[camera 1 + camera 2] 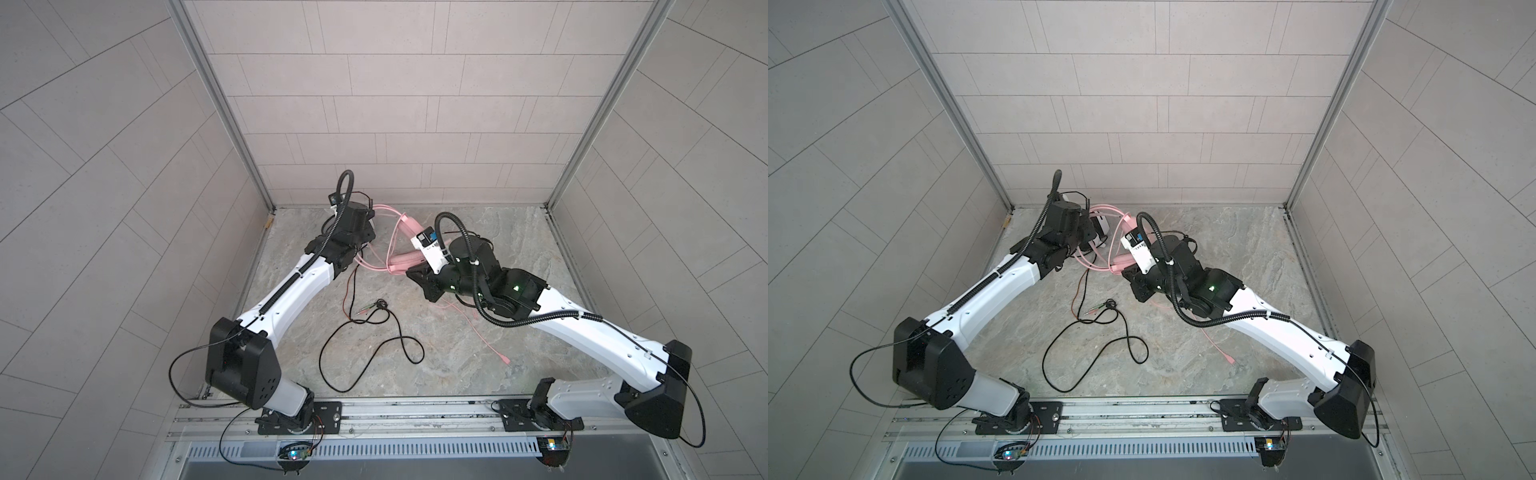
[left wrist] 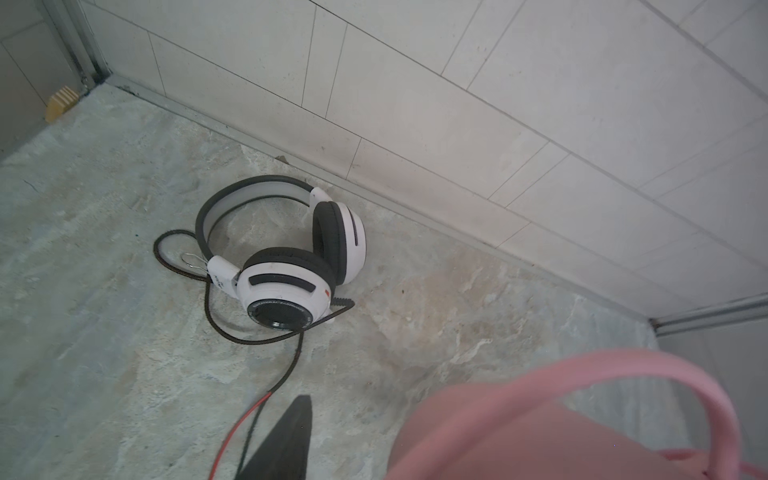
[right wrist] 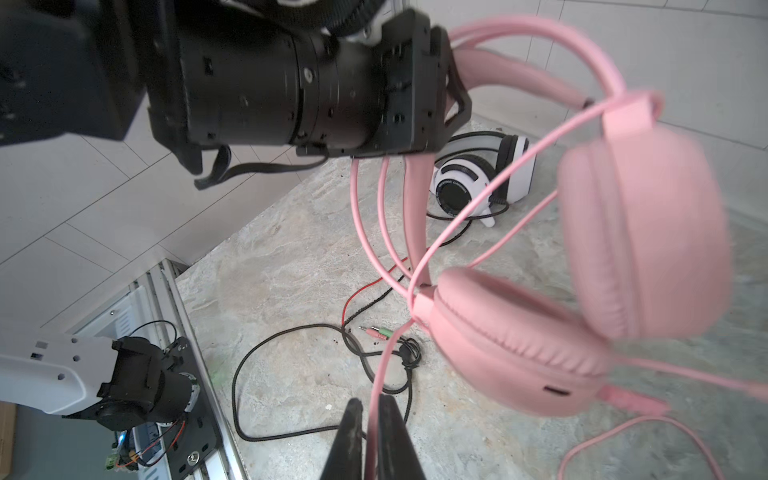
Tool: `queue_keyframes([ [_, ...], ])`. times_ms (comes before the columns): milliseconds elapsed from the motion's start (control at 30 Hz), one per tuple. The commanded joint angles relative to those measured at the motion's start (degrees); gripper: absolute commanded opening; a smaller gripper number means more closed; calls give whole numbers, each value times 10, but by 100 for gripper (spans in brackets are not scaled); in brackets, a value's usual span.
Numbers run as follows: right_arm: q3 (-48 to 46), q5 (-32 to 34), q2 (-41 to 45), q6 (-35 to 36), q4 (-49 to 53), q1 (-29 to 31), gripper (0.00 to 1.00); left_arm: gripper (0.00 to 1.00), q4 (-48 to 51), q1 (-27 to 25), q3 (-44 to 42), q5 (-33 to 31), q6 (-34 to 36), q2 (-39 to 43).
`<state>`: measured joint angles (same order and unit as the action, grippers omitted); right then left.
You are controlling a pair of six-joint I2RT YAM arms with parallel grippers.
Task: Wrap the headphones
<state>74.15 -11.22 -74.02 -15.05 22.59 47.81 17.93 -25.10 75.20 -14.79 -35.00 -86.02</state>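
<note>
The pink headphones hang above the floor in the right wrist view; in both top views they show between the two arms. My left gripper is shut on their headband. One left finger shows in the left wrist view beside a pink blur. My right gripper is shut on the pink cable, which runs up to an ear cup. The white-and-black headphones lie on the floor near the back wall. Their thin black cable loops across the floor.
The loose end of the pink cable trails over the stone floor under my right arm. Green-tipped audio plugs lie by a knot in the black cable. A yellow wedge sits in the back left corner. Tiled walls enclose three sides.
</note>
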Motion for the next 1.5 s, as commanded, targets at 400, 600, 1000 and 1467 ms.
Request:
queue_keyframes([
  [400,21,81,6,69,71,-73,13,0,23,-51,5,-41,141,31],
  [600,-96,51,77,11,66,-191,17,0,13,-43,3,-15,115,33],
  [1000,-262,60,23,-71,73,-342,54,0,1,-27,7,6,94,36],
  [1467,-262,49,-161,-79,54,-368,58,0,5,-21,4,18,90,44],
])
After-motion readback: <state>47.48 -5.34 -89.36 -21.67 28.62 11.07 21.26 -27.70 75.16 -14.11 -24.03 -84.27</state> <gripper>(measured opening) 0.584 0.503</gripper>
